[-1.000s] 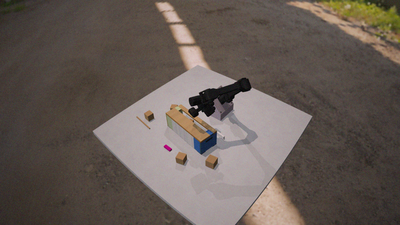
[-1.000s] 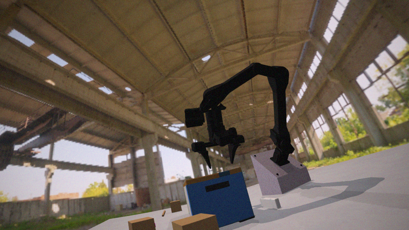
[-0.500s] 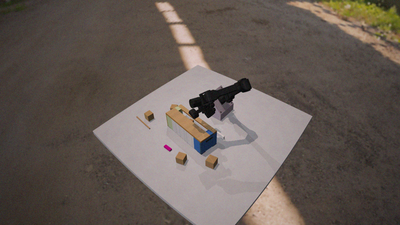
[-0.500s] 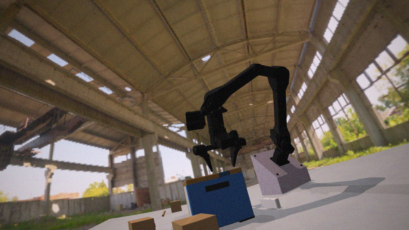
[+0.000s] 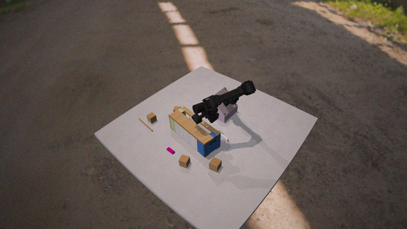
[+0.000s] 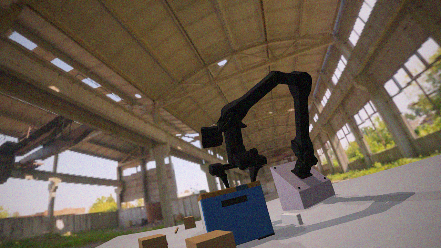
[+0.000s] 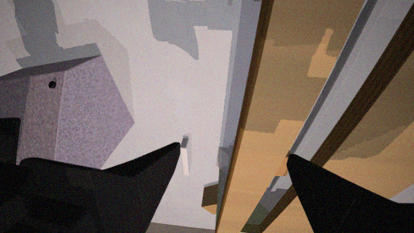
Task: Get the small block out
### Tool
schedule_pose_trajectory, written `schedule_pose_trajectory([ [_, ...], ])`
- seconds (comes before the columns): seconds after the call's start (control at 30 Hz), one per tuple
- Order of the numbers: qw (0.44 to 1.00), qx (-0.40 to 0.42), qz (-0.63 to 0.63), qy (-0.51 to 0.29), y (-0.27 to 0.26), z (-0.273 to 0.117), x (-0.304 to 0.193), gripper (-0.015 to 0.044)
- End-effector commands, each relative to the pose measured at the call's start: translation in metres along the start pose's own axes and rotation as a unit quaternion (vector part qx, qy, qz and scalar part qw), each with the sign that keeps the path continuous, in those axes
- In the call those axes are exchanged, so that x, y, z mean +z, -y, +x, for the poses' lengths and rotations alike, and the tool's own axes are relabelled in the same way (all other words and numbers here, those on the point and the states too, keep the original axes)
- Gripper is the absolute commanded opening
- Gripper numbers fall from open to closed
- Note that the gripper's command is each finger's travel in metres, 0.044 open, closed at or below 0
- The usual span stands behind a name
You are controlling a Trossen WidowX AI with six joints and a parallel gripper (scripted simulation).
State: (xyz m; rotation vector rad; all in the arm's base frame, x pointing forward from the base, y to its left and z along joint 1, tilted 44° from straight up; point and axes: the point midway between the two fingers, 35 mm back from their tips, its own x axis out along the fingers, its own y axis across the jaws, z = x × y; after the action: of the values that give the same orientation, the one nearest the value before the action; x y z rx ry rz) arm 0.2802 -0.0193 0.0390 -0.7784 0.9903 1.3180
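The box [image 5: 208, 147] [image 6: 238, 215] [image 7: 255, 155] stands upright, with a blue end, a pale green end and a wooden top with a long slot. My gripper [image 6: 240, 184] [image 7: 233, 153] is open and empty, pointing down just above the top. In the wrist view the right fingertip overlaps the slot; the left fingertip appears past the box's edge, on the base side. A small orange-brown patch [image 7: 282, 167] in the slot beside the right fingertip looks like the block, partly hidden. The block is hidden in the top and exterior views.
Wooden cubes [image 5: 184, 161] [image 5: 215, 164] [image 5: 151, 117] stand around the box, another [image 5: 176, 108] [image 7: 210, 195] by its green end. A magenta bar [image 5: 170, 150] and thin stick [image 5: 145, 124] lie on the front side. A white bar [image 6: 291, 218] [image 7: 184, 160] lies between box and robot base [image 5: 228, 114] [image 7: 87, 113].
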Motion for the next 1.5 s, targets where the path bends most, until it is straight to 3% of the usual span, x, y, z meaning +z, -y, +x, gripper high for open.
schedule_pose_trajectory([
  [0.0, 1.000, 0.003, 0.003, 0.003, -0.001, 0.008, 0.002, 0.0400],
  [0.77, 1.000, 0.000, 0.000, 0.002, -0.001, 0.033, 0.010, 0.0400],
  [1.47, 1.000, 0.001, 0.000, 0.000, -0.002, 0.051, -0.038, 0.0400],
])
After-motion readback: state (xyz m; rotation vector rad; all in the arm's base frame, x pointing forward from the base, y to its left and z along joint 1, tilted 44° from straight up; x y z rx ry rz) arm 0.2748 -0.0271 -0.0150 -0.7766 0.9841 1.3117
